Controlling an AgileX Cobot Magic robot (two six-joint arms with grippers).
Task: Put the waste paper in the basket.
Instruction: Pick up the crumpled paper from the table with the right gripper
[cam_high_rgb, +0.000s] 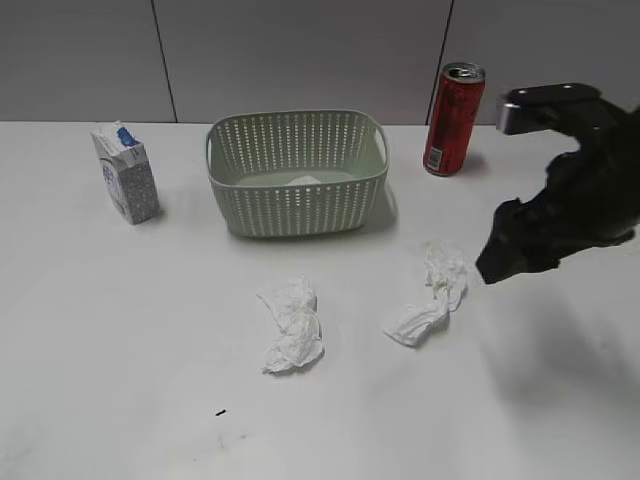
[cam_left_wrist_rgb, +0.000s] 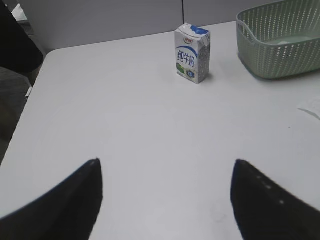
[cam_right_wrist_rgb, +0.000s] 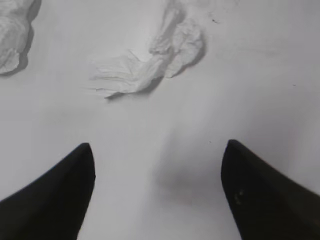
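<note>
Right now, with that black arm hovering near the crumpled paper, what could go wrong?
The right hand hangs open above the table, short of the nearer waste paper. That wad is long and loosely twisted, so a pinch might catch only one end and let it slip. The red can stands upright close to the basket, so an arm swinging toward the basket could perhaps knock it over. The other wad lies nearby and could get nudged.

Right arm (cam_high_rgb: 585, 190): matte black, bulky and irregular, as if draped in dark cloth. Right claw (cam_right_wrist_rgb: 157, 192): two black tapering, pointed fingers. Left claw (cam_left_wrist_rgb: 167, 200): same black wedge-shaped fingers, faint specks on one.
</note>
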